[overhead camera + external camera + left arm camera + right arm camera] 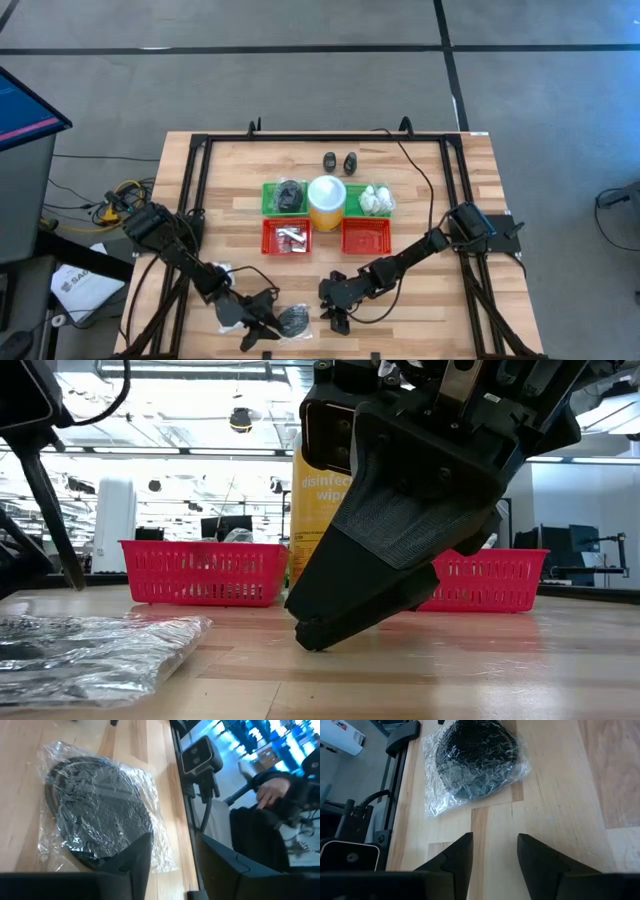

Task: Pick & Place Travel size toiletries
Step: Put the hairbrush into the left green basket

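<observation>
While both pincers [492, 855] gape empty, the dark grey round pad [472, 757] lies clear-wrapped, crinkled.

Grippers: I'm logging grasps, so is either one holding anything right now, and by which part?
Nothing is held. The left gripper is open beside the clear-wrapped dark grey round pad; the right gripper is open over bare wood.

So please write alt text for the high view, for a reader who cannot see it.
Seen from above, the left gripper reaches a wrapped dark round pad at the table's near edge, with the right gripper just beside it. Behind them, red and green trays flank a yellow cylinder.
</observation>
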`<state>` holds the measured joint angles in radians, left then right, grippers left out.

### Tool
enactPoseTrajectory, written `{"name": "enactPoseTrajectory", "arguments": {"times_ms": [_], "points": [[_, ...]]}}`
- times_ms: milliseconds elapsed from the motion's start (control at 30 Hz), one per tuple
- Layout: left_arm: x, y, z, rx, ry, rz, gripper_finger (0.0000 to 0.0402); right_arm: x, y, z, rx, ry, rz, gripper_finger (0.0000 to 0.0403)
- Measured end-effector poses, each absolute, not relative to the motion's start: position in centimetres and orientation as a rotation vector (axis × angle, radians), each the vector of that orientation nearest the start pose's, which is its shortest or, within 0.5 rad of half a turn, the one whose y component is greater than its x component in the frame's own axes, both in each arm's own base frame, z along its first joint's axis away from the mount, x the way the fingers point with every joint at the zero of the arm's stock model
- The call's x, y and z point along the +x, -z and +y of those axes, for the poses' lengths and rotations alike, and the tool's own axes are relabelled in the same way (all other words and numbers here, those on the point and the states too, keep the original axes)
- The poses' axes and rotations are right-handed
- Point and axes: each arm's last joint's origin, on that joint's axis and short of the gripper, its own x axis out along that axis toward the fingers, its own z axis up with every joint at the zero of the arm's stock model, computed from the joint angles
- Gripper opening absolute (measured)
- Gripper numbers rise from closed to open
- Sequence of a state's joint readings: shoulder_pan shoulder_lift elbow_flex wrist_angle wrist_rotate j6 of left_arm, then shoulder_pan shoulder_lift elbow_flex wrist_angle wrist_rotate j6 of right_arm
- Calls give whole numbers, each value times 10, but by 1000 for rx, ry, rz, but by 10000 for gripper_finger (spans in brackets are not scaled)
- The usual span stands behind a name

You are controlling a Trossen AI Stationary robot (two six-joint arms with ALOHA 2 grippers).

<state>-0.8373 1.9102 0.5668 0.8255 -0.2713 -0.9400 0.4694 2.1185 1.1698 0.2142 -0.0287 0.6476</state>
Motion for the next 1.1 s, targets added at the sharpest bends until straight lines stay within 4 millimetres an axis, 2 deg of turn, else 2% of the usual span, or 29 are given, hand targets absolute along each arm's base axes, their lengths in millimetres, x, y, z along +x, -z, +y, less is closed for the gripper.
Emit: {"name": "enactPoseTrajectory", "arguments": {"times_ms": [167, 400, 867, 1100], "points": [[214, -80, -227, -544, 284, 697, 121, 375, -100, 191, 443, -223, 844, 144], [219, -79, -233, -452, 245, 785, 115, 375, -100, 191, 441, -223, 845, 144], [226, -78, -224, -424, 185, 765, 115, 376, -101, 191, 454, -234, 824, 143], [233, -78, -217, -404, 166, 748, 115, 387, -108, 182, 523, -248, 746, 145]]}}
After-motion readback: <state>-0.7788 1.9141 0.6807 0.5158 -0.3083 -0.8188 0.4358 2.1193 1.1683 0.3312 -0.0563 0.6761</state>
